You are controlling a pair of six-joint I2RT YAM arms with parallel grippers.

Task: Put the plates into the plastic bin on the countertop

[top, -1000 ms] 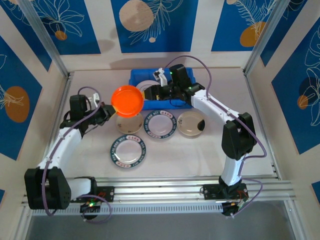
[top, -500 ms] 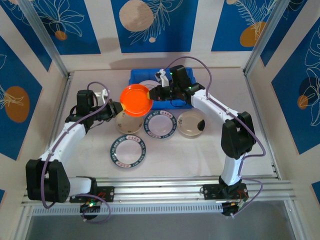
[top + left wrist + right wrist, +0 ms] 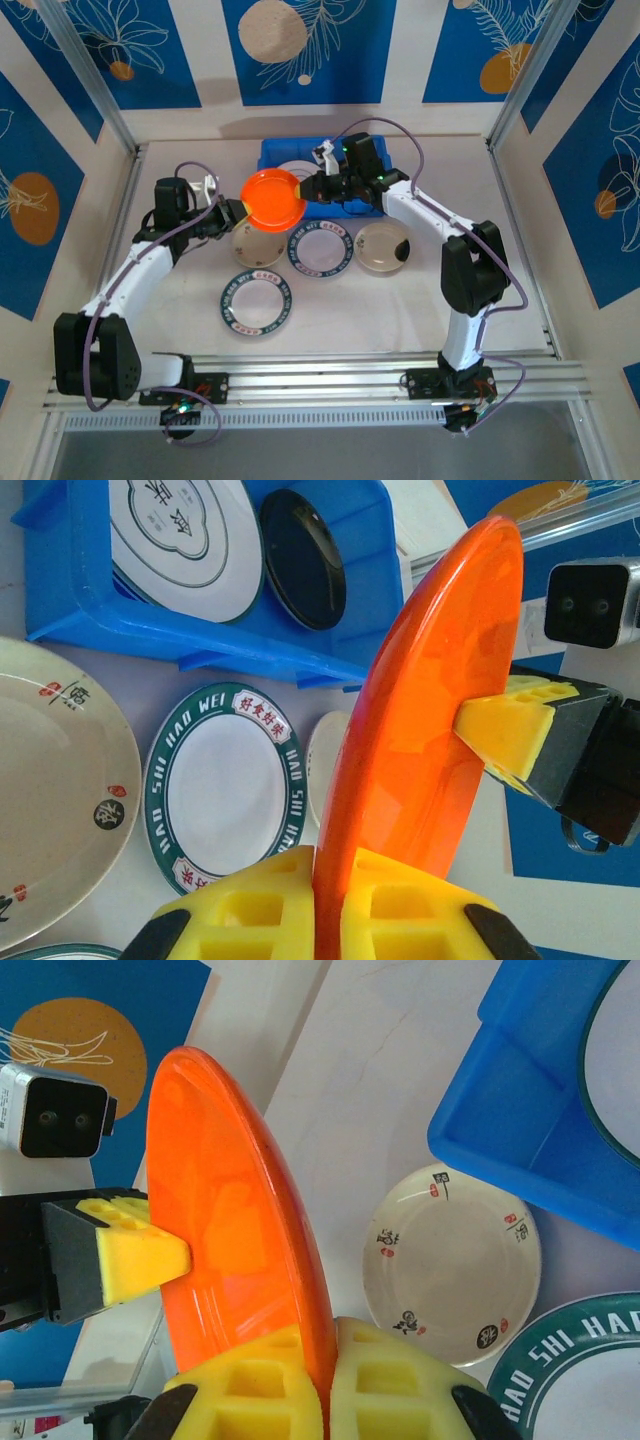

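An orange plate (image 3: 273,198) hangs roughly flat just in front of the blue plastic bin (image 3: 372,148), gripped from both sides. My left gripper (image 3: 241,207) is shut on its left rim, with both yellow pads (image 3: 265,905) pressed against the rim. My right gripper (image 3: 304,189) is shut on the opposite rim (image 3: 300,1260). Inside the bin lie a white green-rimmed plate (image 3: 170,530) and a black plate (image 3: 303,545). On the countertop (image 3: 400,300) lie a cream plate (image 3: 258,244), a green-rimmed plate (image 3: 320,248), a cream plate with a dark spot (image 3: 383,247) and a teal-patterned plate (image 3: 257,299).
Aluminium rails (image 3: 320,375) run along the near edge and up both sides. Blue floral wall panels (image 3: 310,45) close the back and sides. The right arm's elbow (image 3: 470,265) stands over the right part of the countertop.
The left arm carried the orange plate right, toward the bin. The right gripper closed on its far rim. In the last half second almost nothing moved.
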